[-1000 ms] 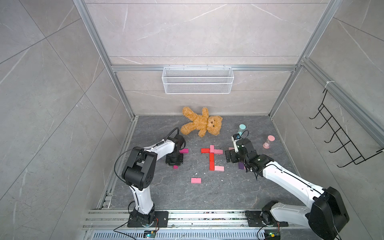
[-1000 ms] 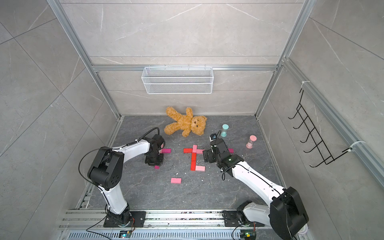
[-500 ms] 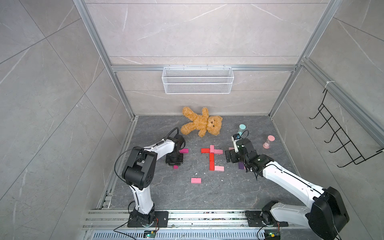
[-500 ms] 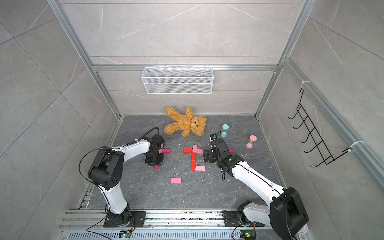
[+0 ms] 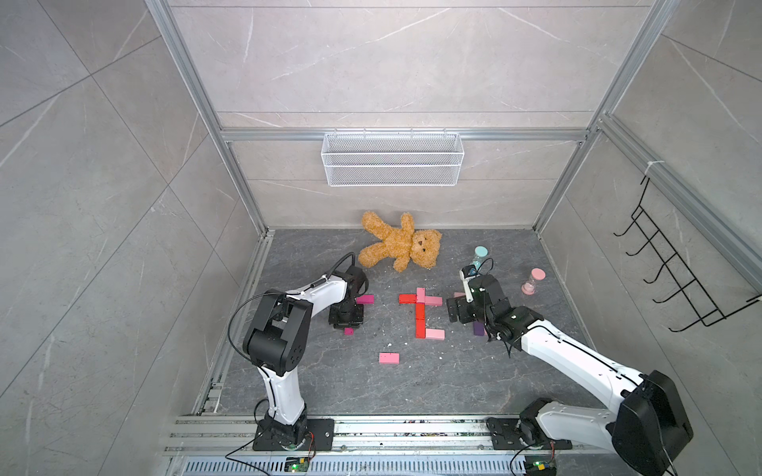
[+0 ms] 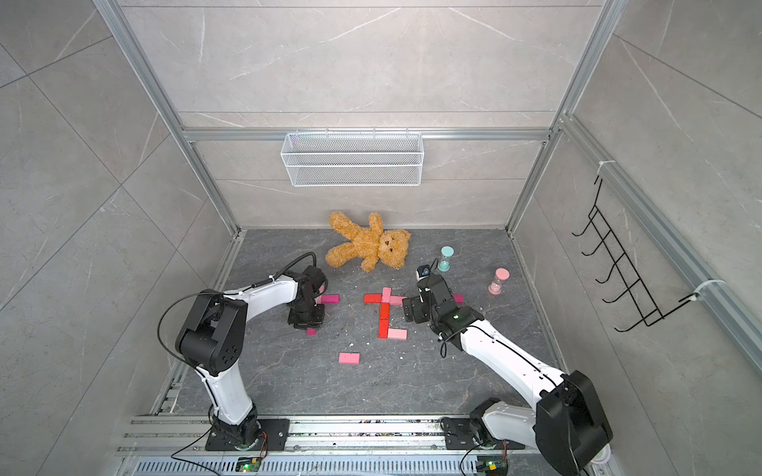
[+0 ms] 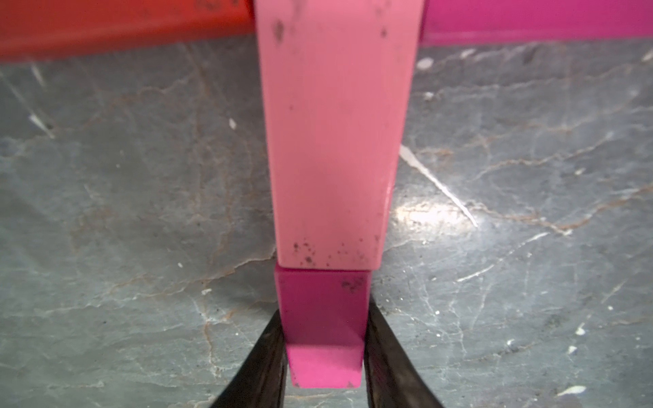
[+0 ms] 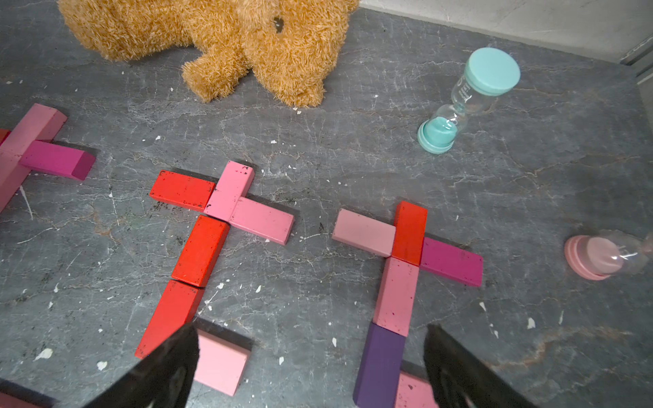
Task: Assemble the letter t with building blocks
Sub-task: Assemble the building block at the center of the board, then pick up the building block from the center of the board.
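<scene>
Magenta block (image 7: 327,364) | left gripper (image 7: 324,311) flanks it, pointing down | right gripper (image 8: 311,328) spread

White links (image 5: 569,350), black joints (image 5: 274,334), looping black cable (image 5: 229,329), black base plates (image 5: 321,433).

the near half of the worktop (image 5: 412,391) lies open but for one loose pink block (image 5: 389,358), while farther back the bear (image 5: 402,245), the teal hourglass (image 5: 479,256) and the pink hourglass (image 5: 532,281) crowd the room behind the block letters (image 5: 419,313).
</scene>
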`<action>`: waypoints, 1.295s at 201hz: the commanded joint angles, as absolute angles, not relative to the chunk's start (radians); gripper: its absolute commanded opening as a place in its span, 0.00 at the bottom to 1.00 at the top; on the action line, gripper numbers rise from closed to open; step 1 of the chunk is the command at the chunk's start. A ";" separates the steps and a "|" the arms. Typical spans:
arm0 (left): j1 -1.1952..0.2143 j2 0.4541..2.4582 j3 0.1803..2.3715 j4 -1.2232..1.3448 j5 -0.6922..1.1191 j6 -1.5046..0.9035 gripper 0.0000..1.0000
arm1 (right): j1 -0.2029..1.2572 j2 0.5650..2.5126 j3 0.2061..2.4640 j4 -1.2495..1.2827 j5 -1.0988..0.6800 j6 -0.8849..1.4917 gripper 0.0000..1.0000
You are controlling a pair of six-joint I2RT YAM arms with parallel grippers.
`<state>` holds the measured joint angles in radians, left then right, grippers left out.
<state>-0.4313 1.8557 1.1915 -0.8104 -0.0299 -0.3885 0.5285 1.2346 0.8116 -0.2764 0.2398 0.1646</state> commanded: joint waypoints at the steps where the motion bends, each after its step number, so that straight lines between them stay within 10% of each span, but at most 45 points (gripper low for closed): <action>1: -0.430 1.876 1.213 -0.848 -0.031 -0.373 0.43 | 0.526 1.237 0.837 -0.291 0.252 0.166 1.00; 65: -0.430 1.862 1.218 -0.848 -0.037 -0.367 0.47 | 0.526 1.235 0.836 -0.293 0.253 0.166 1.00; 98: -0.430 1.808 1.231 -0.852 -0.024 -0.347 0.81 | 0.526 1.237 0.836 -0.291 0.253 0.167 1.00; 260: -0.633 1.442 1.202 -0.886 -0.107 -0.099 0.74 | 0.526 1.242 0.840 -0.281 0.277 0.184 1.00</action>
